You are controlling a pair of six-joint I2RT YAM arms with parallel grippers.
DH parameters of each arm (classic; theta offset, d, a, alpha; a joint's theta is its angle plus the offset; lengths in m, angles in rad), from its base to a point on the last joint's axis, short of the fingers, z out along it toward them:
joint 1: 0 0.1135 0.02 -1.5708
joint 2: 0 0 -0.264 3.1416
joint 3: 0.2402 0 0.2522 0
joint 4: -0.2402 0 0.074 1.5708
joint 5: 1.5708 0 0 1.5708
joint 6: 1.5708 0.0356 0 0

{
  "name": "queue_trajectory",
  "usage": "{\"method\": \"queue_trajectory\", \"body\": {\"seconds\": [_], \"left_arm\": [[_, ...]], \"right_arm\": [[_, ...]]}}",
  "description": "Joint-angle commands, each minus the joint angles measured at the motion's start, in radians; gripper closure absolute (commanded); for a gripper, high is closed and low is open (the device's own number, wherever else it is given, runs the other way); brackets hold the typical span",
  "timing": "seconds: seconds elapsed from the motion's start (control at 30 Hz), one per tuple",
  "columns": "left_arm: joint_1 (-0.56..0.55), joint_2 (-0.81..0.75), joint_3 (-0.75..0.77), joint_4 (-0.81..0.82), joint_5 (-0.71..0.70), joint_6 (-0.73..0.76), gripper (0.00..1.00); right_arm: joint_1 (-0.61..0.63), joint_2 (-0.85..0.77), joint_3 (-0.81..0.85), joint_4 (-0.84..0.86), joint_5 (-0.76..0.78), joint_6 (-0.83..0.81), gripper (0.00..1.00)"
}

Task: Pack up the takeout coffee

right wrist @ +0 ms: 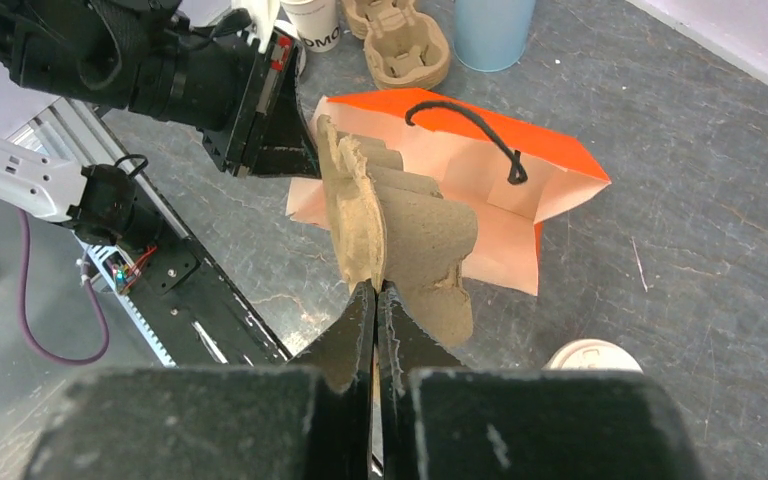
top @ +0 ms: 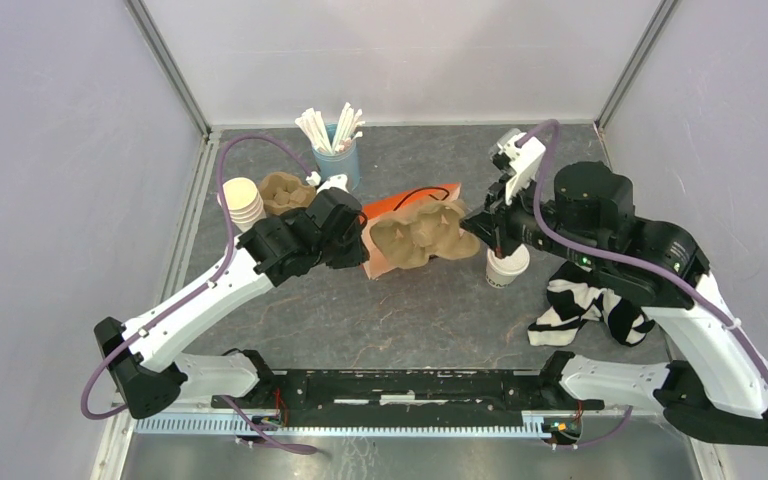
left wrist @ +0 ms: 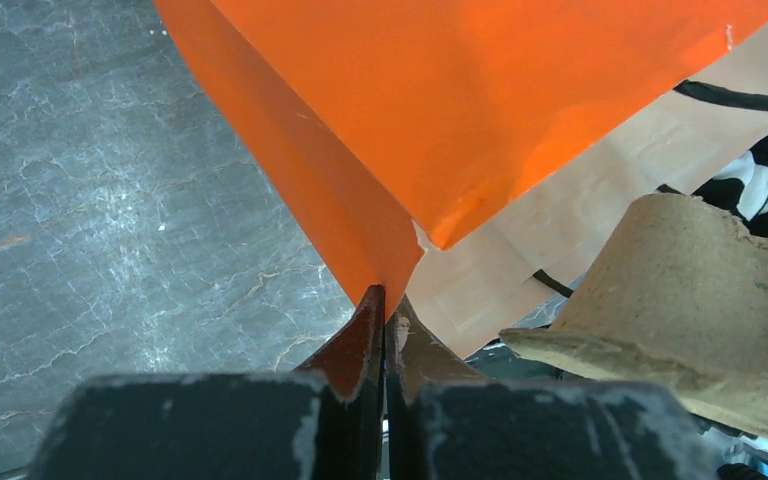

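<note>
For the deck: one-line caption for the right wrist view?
Right gripper pinches the pulp cup carrier at the mouth of the orange bag; left gripper clamps its edge.

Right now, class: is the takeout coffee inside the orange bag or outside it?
Outside. The takeout coffee stands upright on the table, lid on, right of the orange bag, which lies on its side.

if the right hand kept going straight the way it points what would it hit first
The right hand pinches the cardboard cup tray, so that comes first. Beyond it, probably the orange bag, though depth is unclear.
</note>
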Motion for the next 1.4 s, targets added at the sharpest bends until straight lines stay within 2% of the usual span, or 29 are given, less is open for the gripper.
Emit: {"method": "queue_trajectory", "body": {"seconds": [0.0, 0.1, 0.23, 0.43, 0.7, 0.87, 0.97, 1.07, 1.37], "left_arm": [[0.004, -0.024, -0.002, -0.004, -0.003, -0.044, 0.98], [0.004, -0.017, 0.001, 0.006, 0.006, -0.043, 0.98], [0.004, -0.012, -0.002, 0.024, 0.016, -0.038, 0.98], [0.004, -0.015, -0.005, 0.024, 0.027, -0.034, 0.98], [0.004, -0.009, -0.003, 0.025, 0.05, -0.041, 0.98], [0.004, -0.001, -0.007, 0.024, 0.06, -0.041, 0.98], [0.004, -0.001, -0.008, 0.023, 0.058, -0.045, 0.98], [0.004, 0.004, -0.001, 0.022, 0.058, -0.048, 0.98], [0.004, 0.018, -0.002, 0.014, 0.056, -0.054, 0.98]], "right_arm": [[0.002, 0.01, 0.101, 0.014, -0.019, 0.002, 1.0], [0.002, 0.009, 0.091, 0.022, -0.025, 0.004, 1.0], [0.001, -0.026, -0.042, 0.058, 0.058, -0.098, 1.0], [0.001, -0.086, -0.176, 0.191, 0.056, -0.241, 1.0], [0.002, -0.059, -0.137, 0.246, -0.027, -0.226, 1.0], [0.001, -0.066, -0.126, 0.24, 0.055, -0.292, 1.0], [0.002, -0.046, -0.064, 0.219, 0.045, -0.314, 1.0], [0.001, -0.053, -0.085, 0.218, 0.036, -0.373, 1.0], [0.002, -0.041, -0.049, 0.214, -0.151, -0.499, 1.0]]}}
